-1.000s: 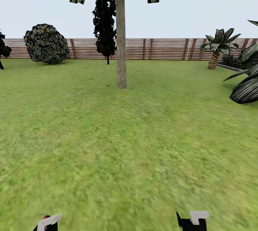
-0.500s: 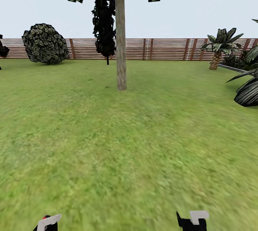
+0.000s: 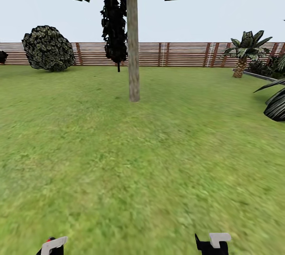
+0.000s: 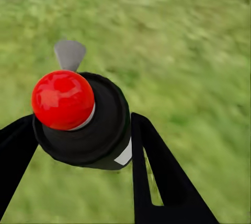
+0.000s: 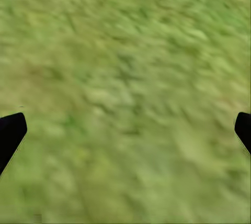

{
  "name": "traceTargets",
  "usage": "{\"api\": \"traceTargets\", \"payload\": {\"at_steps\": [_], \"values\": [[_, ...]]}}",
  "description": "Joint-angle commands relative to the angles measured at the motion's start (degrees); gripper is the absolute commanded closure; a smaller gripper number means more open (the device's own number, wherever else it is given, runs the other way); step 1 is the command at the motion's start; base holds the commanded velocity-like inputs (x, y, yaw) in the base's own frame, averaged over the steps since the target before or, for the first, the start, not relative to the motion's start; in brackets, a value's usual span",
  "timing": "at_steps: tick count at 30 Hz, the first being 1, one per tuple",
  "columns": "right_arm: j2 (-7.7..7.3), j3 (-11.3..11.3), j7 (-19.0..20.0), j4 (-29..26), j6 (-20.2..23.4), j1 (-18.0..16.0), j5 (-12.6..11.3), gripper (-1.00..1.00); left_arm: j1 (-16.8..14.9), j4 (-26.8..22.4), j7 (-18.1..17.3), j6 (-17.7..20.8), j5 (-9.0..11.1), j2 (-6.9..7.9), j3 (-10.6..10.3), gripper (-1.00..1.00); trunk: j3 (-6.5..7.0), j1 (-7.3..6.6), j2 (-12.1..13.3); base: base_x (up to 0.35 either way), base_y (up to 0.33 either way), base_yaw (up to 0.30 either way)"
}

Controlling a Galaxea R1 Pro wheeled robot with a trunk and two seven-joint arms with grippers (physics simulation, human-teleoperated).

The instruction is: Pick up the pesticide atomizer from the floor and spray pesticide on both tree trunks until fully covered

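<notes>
The left hand [image 4: 78, 145] pinches the atomizer [image 4: 86, 122] at lower left of the head frame, the right hand [image 5: 125, 130] is spread, and the trunk [image 3: 133, 41] stands upper centre on the lawn [image 3: 142, 160].

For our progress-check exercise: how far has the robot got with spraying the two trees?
Done: the pesticide atomizer is off the lawn, between the fingers of the left gripper. In hand: the robot faces one tree trunk across the lawn, some way off. Left: no spray haze shows on that trunk, so the spraying looks not yet begun. The right gripper is open.
</notes>
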Motion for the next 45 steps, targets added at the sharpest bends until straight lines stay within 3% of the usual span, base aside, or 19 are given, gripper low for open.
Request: {"api": "traceTargets", "payload": {"at_steps": [1,45], "values": [[0.02,-0.3,0.0,0.0,-0.2,0.0,0.3,-1.0,0.0,0.0,0.0,-0.2,0.5,0.03,-0.1,1.0,-0.05,0.02,0.0,0.339,0.0,0.0],[0.02,-0.3,0.0,0.1,-0.2,0.0,0.3,-1.0,0.0,0.0,0.0,-0.2,0.5,0.1,-0.1,1.0,-0.05,0.02,0.0,0.339,0.0,0.0]]}}
